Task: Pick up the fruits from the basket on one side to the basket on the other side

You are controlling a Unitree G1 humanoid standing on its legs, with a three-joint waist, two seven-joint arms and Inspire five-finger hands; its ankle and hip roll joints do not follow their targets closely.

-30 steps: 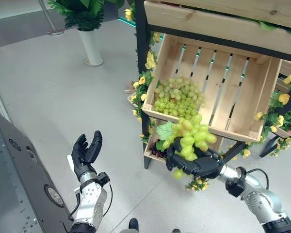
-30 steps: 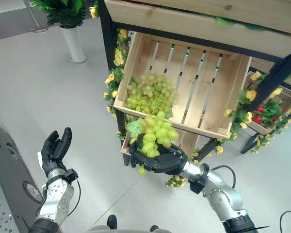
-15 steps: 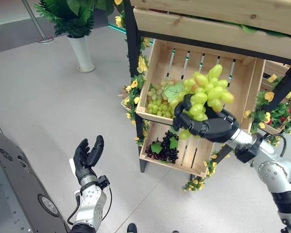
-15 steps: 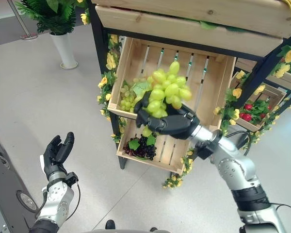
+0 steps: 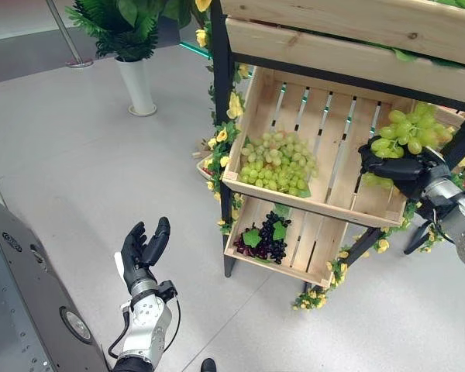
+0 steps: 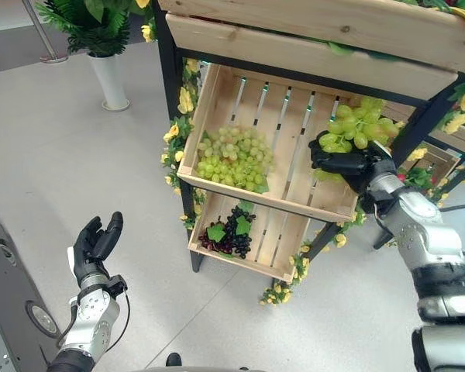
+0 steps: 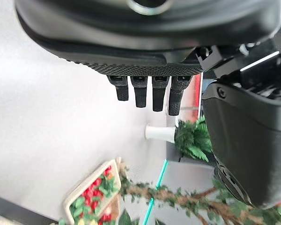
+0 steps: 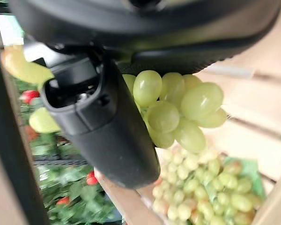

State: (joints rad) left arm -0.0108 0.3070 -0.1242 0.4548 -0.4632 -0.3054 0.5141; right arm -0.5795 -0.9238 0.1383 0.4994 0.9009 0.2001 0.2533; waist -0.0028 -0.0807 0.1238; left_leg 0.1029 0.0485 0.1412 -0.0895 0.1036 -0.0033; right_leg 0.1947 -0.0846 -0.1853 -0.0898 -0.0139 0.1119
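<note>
The right arm reaches in from the lower right, forearm sloping up toward the shelf stand, and the right hand (image 5: 399,166) is curled around a bunch of green grapes (image 5: 409,133), palm up beneath it with the fruit heaped above the dark fingers. In the right wrist view the thumb (image 8: 105,124) lies along one side of the bunch, with the round grapes bulging out past it. The held bunch sits at the right end of the upper wooden crate (image 5: 283,92), above that crate's front right corner, its long axis roughly level and running across the stand, the broad end toward the right side board; a few grapes hang below the hand. A second, larger bunch of green grapes (image 5: 277,161) rests in the left half of the same crate, against the front rail, well apart from the held one. In the lower crate (image 5: 319,236) below, a bunch of dark grapes (image 5: 265,241) with green leaves lies at the left end. The left arm rises near the lower left of the floor, forearm upright, and the left hand (image 5: 142,249) is held open in the air, fingers straight and pointing up, holding nothing. A potted plant (image 5: 133,58) in a white vase stands on the floor behind, left of the stand.
</note>
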